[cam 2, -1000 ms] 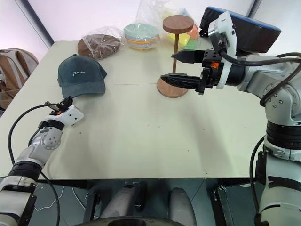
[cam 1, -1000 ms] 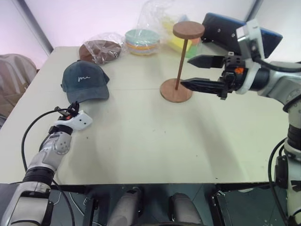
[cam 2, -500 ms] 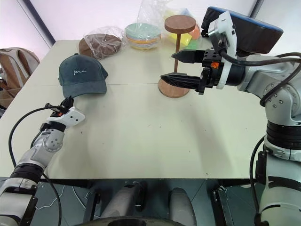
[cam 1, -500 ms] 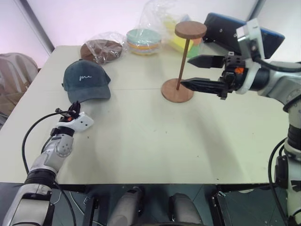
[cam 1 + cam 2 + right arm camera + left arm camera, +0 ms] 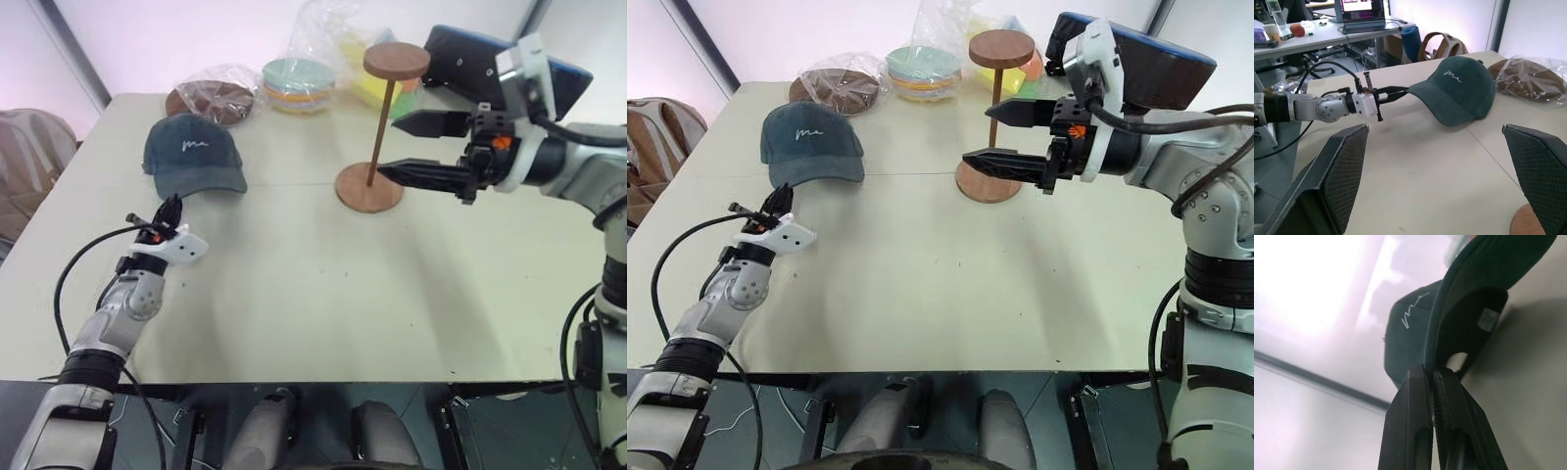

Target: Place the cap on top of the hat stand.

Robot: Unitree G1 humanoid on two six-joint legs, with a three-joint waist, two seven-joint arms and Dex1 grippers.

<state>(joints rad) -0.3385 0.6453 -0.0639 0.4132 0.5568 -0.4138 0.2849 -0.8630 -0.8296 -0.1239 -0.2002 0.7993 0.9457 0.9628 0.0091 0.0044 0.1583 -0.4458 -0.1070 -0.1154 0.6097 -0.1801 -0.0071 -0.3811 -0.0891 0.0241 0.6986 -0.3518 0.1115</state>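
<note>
On the table's (image 5: 323,294) left side, the soft, light cap (image 5: 193,157) is pinched at its stiffer brim by the left gripper's (image 5: 172,209) closed jaws; the right gripper's (image 5: 402,147) jaws are held wide open.

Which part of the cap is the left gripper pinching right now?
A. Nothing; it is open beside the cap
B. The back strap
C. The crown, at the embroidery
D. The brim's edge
D: in the left wrist view the left gripper has its fingers shut on the edge of the brim of the cap, and the right wrist view shows the same pinch at the brim tip.
</note>
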